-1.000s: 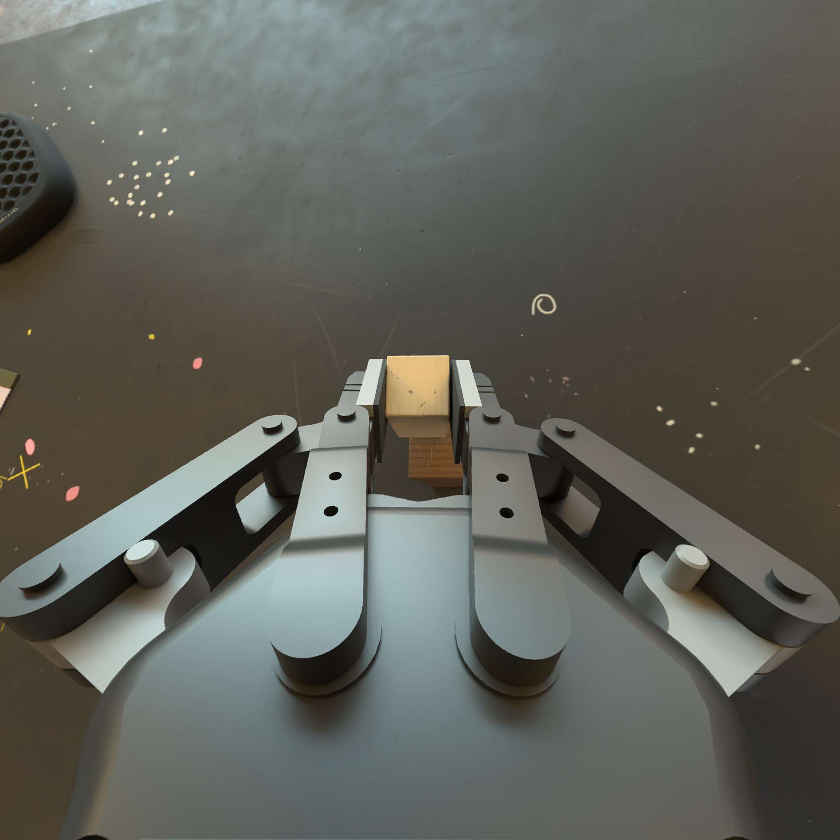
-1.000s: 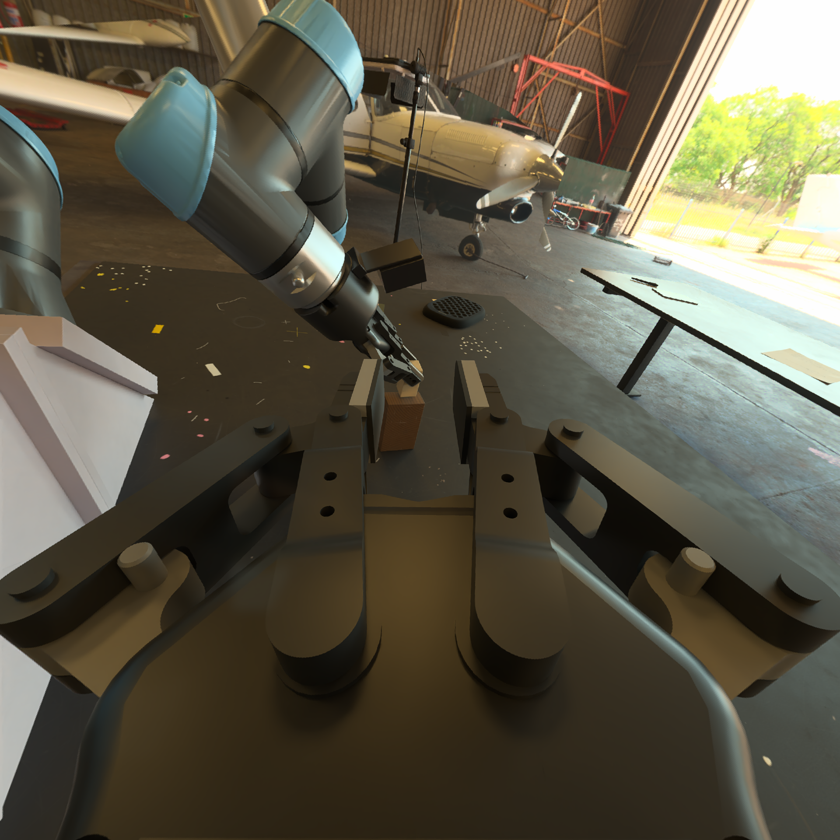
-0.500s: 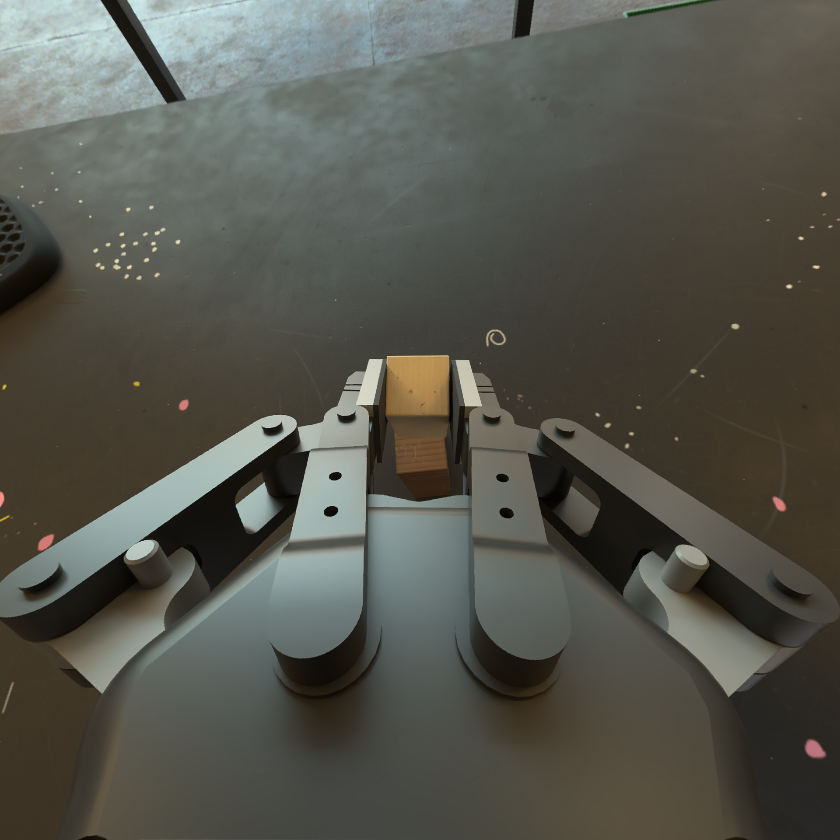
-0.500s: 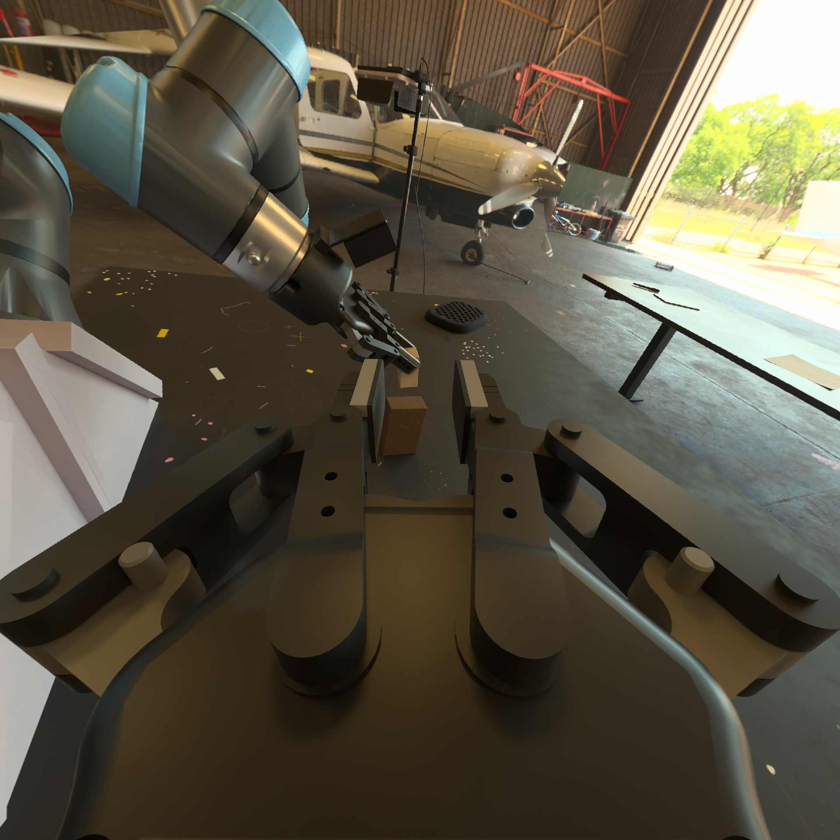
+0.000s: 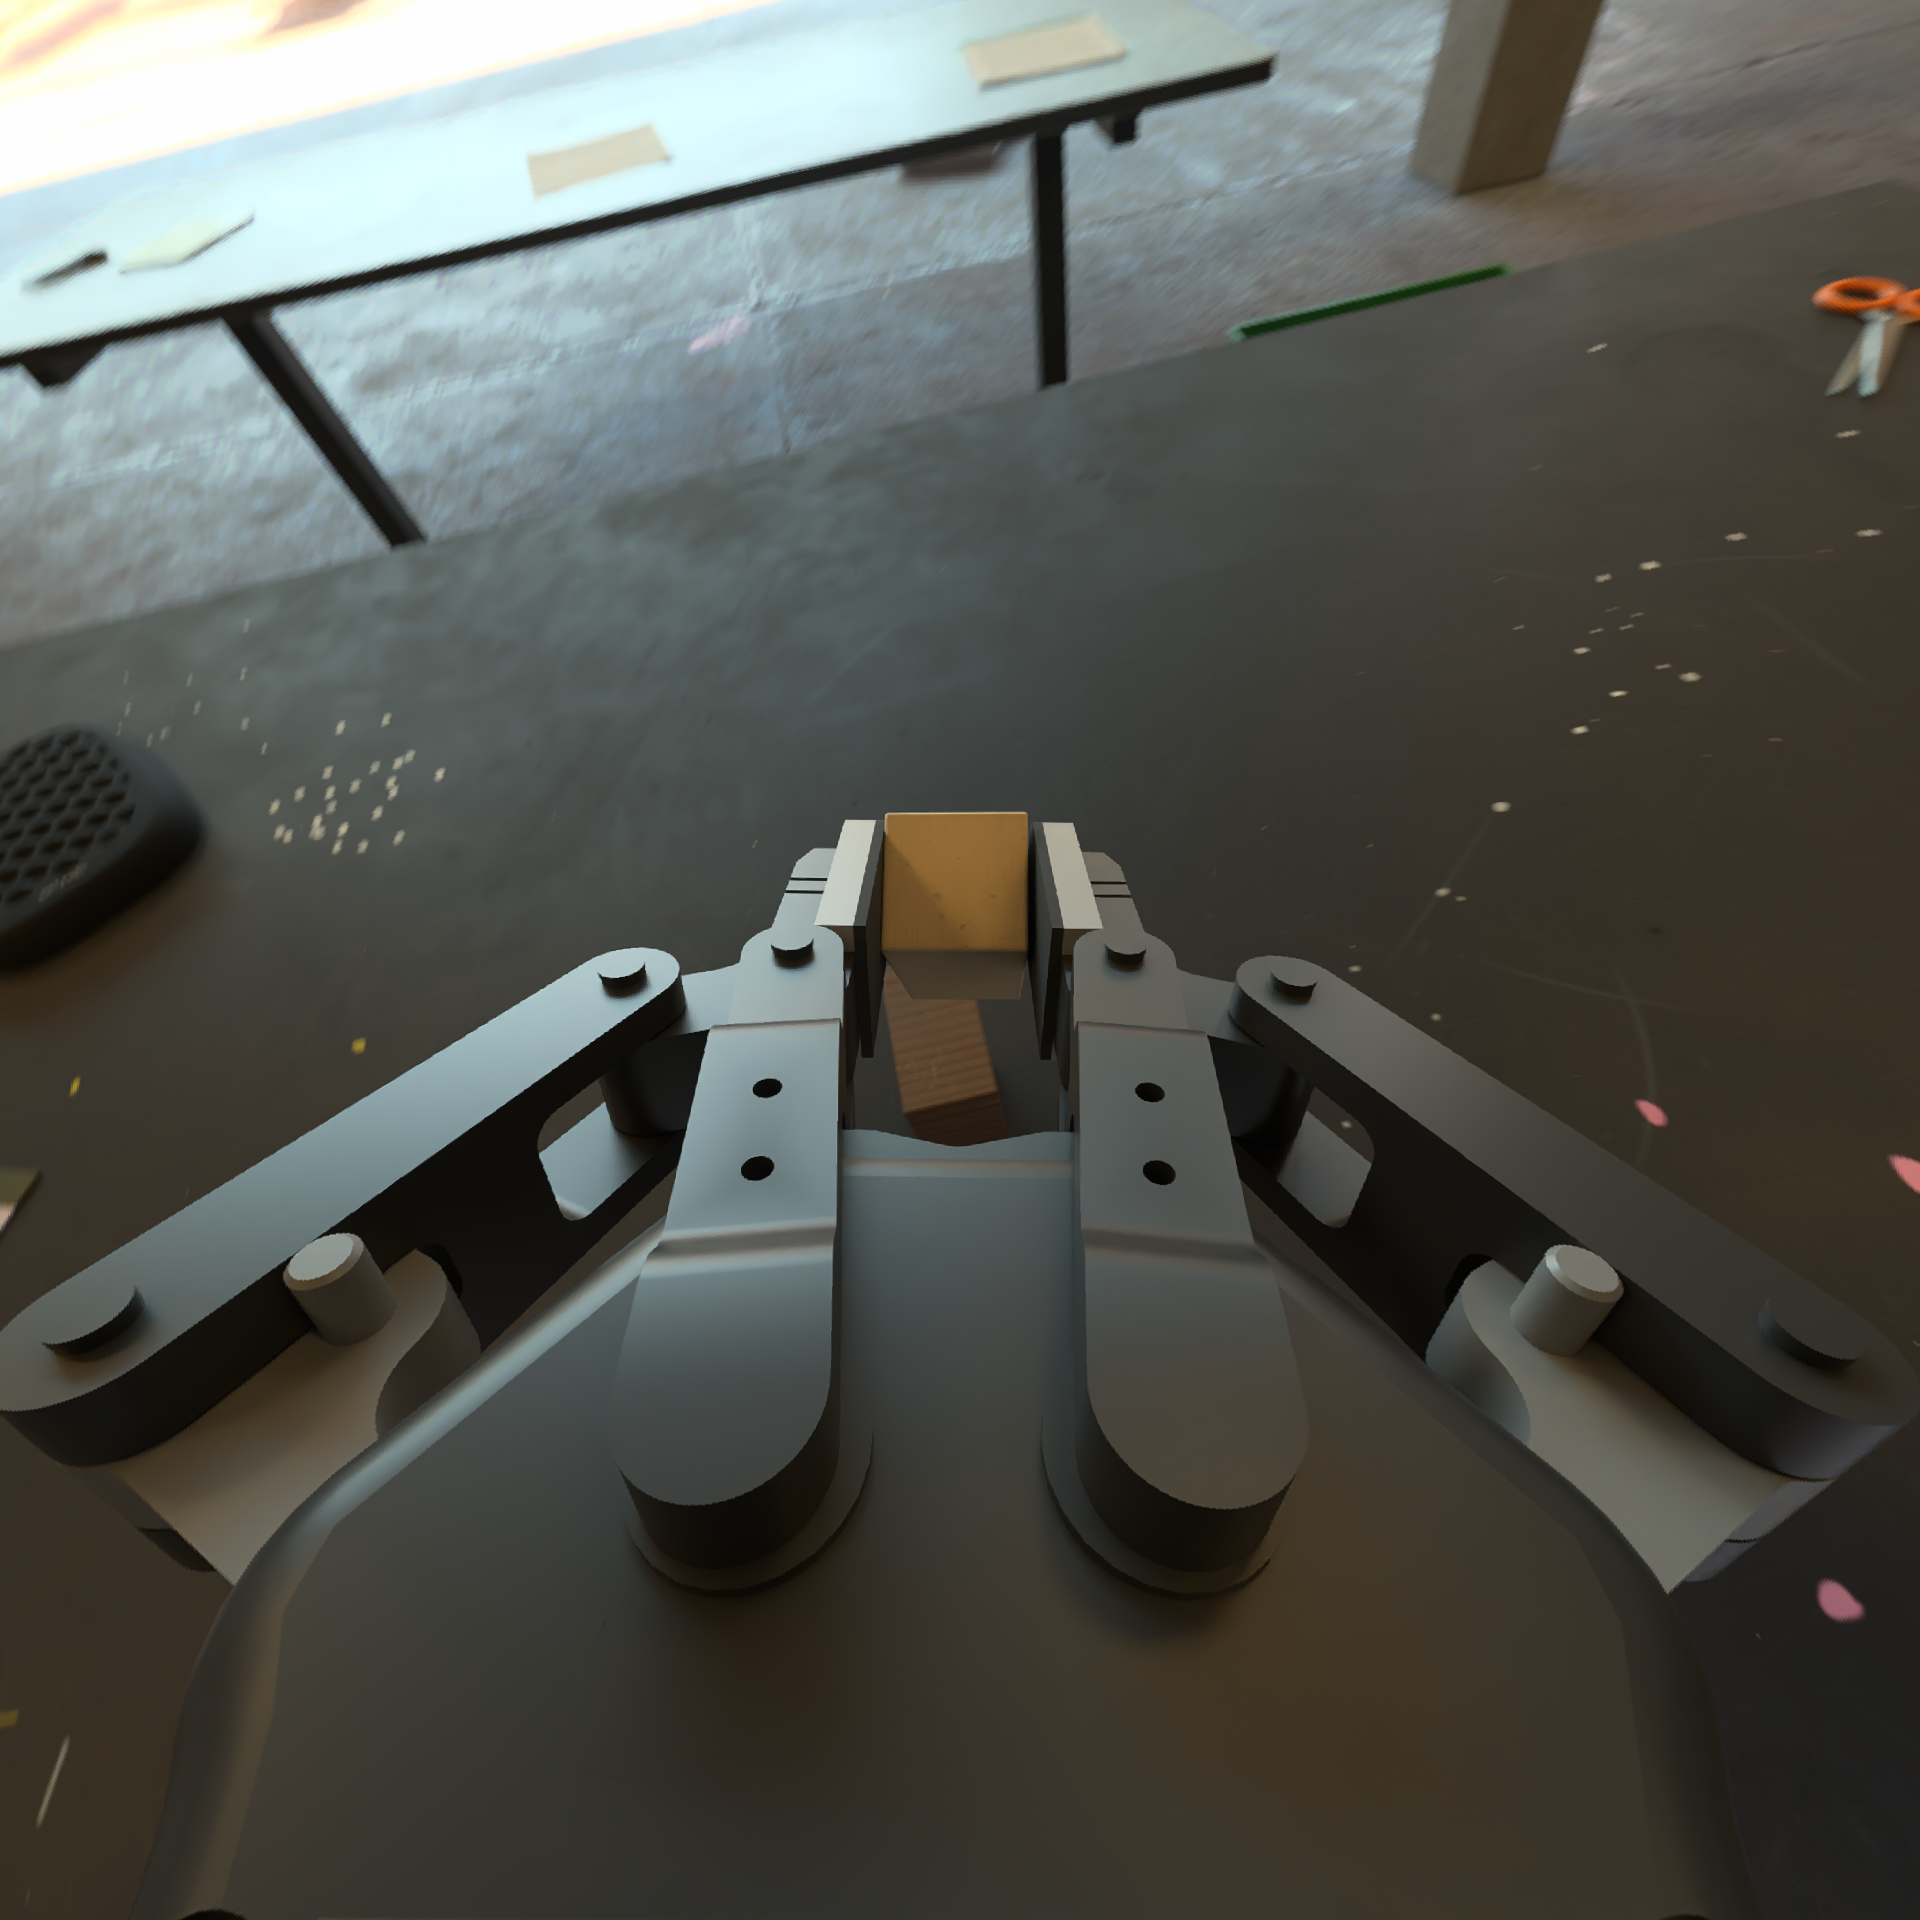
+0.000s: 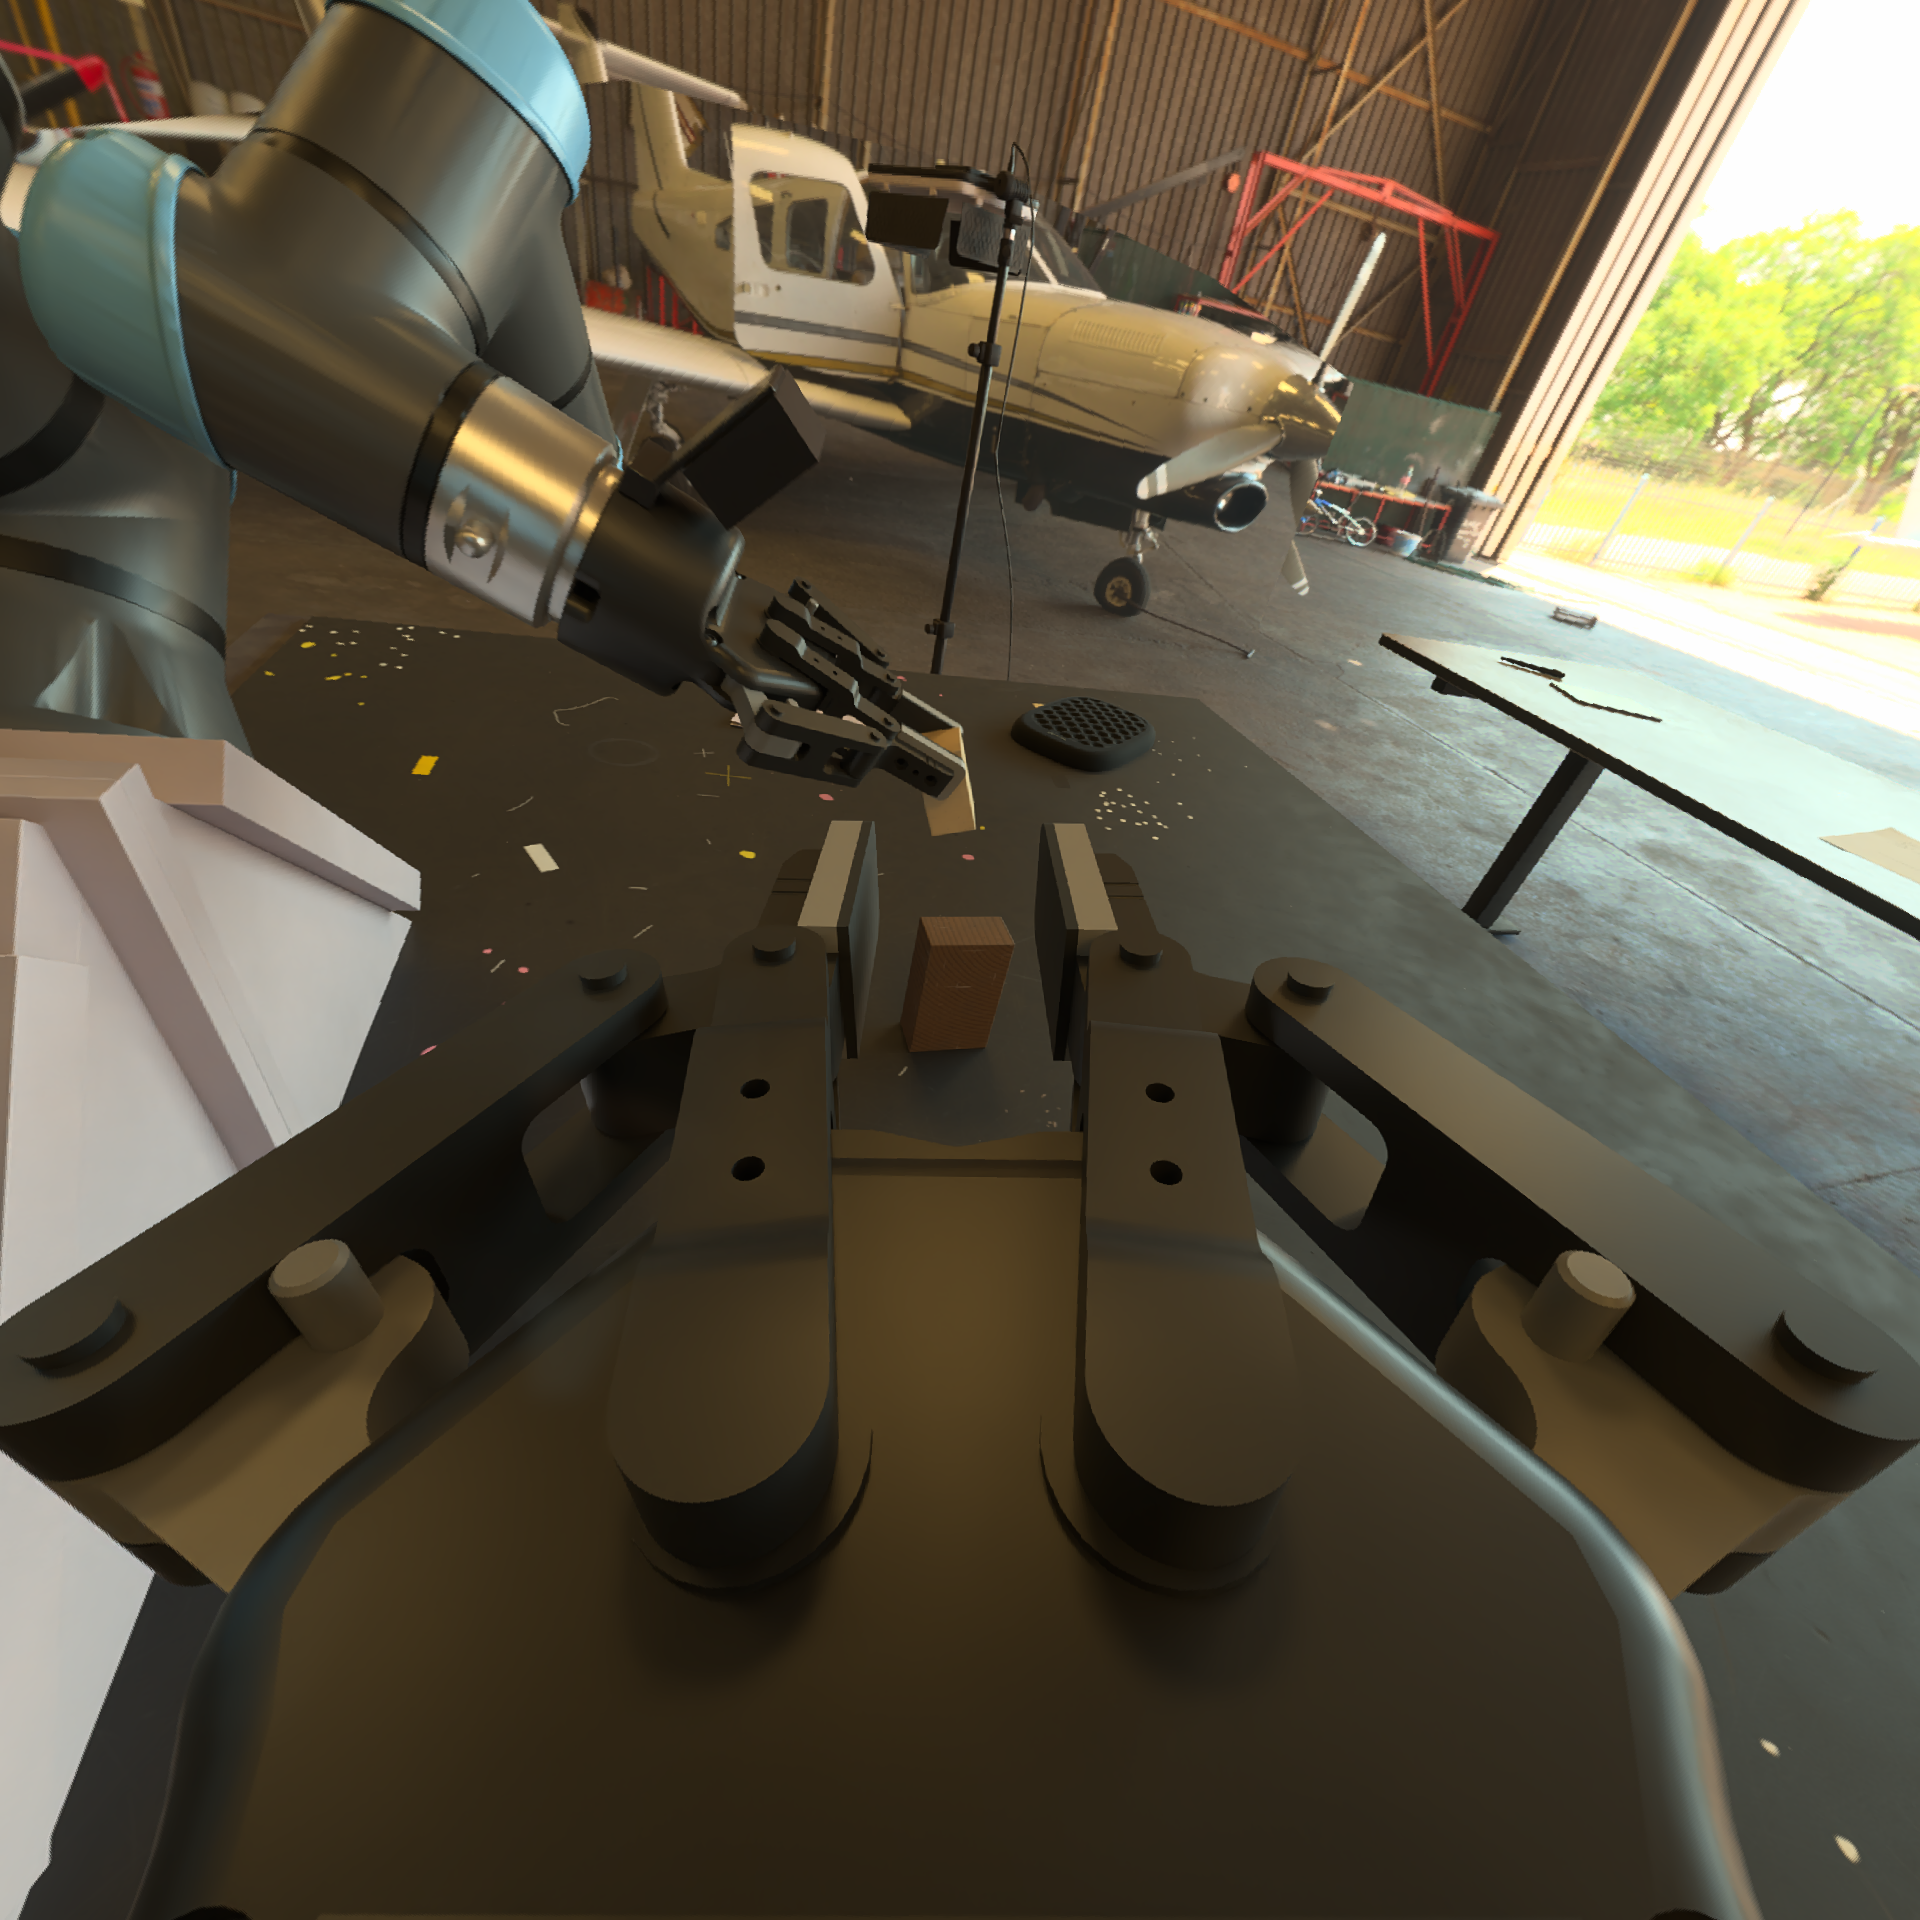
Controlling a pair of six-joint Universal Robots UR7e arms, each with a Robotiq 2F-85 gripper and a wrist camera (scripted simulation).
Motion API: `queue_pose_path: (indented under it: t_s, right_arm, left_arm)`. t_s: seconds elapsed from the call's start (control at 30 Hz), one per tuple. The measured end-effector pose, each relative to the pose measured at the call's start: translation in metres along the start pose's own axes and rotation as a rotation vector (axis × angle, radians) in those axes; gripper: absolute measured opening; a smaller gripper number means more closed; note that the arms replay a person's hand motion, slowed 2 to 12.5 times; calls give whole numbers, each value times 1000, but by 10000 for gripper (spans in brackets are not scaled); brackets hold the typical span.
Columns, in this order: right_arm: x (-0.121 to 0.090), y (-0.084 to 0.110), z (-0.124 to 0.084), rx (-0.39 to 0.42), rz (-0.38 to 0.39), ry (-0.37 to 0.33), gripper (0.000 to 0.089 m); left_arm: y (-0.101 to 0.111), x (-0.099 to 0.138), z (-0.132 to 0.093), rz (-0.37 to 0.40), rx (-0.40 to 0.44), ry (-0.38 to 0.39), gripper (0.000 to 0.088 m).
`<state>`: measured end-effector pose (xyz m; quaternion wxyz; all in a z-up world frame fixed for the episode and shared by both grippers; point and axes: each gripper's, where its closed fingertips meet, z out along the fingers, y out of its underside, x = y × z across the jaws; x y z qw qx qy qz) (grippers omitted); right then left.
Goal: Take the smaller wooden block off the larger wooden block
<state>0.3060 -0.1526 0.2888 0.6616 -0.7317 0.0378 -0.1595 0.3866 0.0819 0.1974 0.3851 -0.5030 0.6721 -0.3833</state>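
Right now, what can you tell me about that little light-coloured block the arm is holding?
The small block is a pale, tan wooden cube with smooth faces and a few dark specks. It is clamped between the two pads of the left gripper, one pad against each side. The right wrist view shows it lifted clear and tilted, above the table, touching nothing else. The larger, darker block stands upright on the table below it, apart from it.

Two wooden blocks, one small pale cube [image 5: 953,881] and one larger dark brown upright block [image 6: 957,983]; two black two-finger grippers [image 5: 954,883] [image 6: 956,914]; one black perforated domed pad [image 6: 1084,730]; one pair of orange-handled scissors [image 5: 1875,332]; one white box [image 6: 156,935]
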Motion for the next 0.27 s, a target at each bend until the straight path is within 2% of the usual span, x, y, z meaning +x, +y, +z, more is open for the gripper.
queue_pose_path:
  t_s: [0.17,0.27]
  right_arm:
    - [-4,0,3,5,4,-22,285]
    - [-6,0,4,7,4,-34,304]
  left_arm:
    - [-21,20,-20,72,118,79,239]
    - [-22,21,-27,80,129,84,239]
